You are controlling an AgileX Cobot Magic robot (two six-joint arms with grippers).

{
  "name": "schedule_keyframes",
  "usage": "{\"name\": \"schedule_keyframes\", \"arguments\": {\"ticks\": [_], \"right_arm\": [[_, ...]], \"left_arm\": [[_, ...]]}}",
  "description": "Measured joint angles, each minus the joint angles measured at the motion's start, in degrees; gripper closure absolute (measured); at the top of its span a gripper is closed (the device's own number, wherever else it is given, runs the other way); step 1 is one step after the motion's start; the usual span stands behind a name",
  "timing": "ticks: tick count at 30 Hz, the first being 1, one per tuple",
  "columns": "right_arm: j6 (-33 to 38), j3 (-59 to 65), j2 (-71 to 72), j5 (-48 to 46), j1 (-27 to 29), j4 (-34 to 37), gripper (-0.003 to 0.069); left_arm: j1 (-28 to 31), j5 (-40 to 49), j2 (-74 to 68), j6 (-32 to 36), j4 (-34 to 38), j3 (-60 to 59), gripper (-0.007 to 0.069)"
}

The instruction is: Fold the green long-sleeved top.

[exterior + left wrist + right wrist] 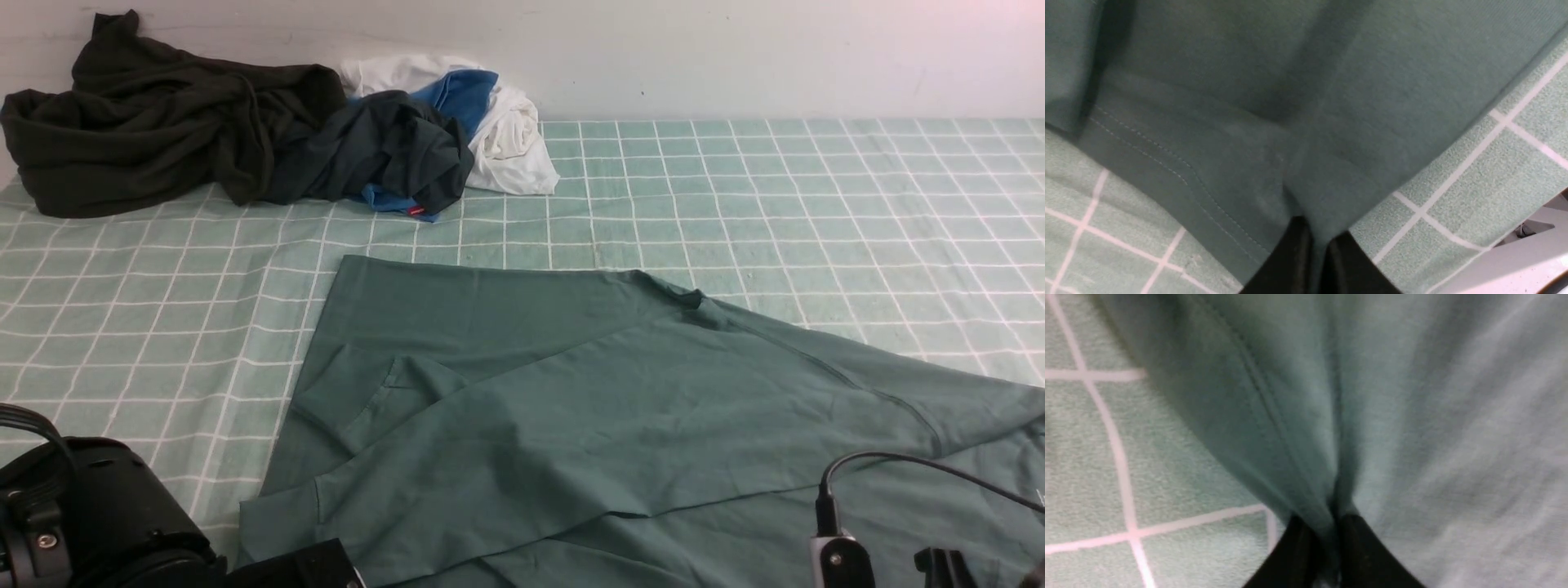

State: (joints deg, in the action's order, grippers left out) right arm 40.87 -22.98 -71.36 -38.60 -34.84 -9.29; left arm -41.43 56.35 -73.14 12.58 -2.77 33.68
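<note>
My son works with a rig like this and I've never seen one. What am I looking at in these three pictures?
It is a robot with two arms, each ending in a pinching tool. The wide picture looks forward from between the arms; the two close-ups come from cameras on its wrists. A sage-green long-sleeved cotton top lies spread on a pale green checked cloth; a dark olive-black garment and a white-and-blue garment sit at the back. The left tool is shut on a pinch of that top, and the right tool is closing on another.
</note>
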Motion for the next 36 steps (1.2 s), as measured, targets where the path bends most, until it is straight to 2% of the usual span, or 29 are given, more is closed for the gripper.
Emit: {"name": "schedule_keyframes", "arguments": {"ticks": [4, 10, 16, 20, 26, 28, 36], "right_arm": [[0.0, -1.5, 0.1, -1.9, 0.0, -0.1, 0.0643], [0.0, -3.4, 0.5, -5.5, 0.0, -0.2, 0.0645], [-0.7, -13.8, 1.6, -13.1, 2.1, -2.1, 0.0645], [-0.4, -23.6, -0.8, -13.6, 8.6, -0.4, 0.0645], [8.9, -39.6, -12.5, -14.1, 18.1, 9.7, 0.0645], [9.7, -43.9, -16.8, -13.7, 19.9, 11.5, 0.0645], [6.3, -58.7, -33.3, -9.3, 24.5, 13.2, 0.0645]], "left_arm": [[0.0, 0.2, 0.4, 0.0, 0.0, 0.2, 0.0618], [0.0, 0.8, 0.6, -0.2, -0.5, 2.6, 0.0618], [2.1, 3.3, 0.6, -0.3, -1.2, 9.0, 0.0618], [8.9, 3.6, -1.7, 0.2, -2.4, 18.9, 0.0618], [18.9, 2.0, -12.8, 5.4, -2.8, 36.7, 0.0617], [21.0, 1.9, -18.0, 6.7, -2.8, 43.0, 0.0617], [27.6, 1.9, -36.6, 7.8, -4.6, 62.8, 0.0617]]}}
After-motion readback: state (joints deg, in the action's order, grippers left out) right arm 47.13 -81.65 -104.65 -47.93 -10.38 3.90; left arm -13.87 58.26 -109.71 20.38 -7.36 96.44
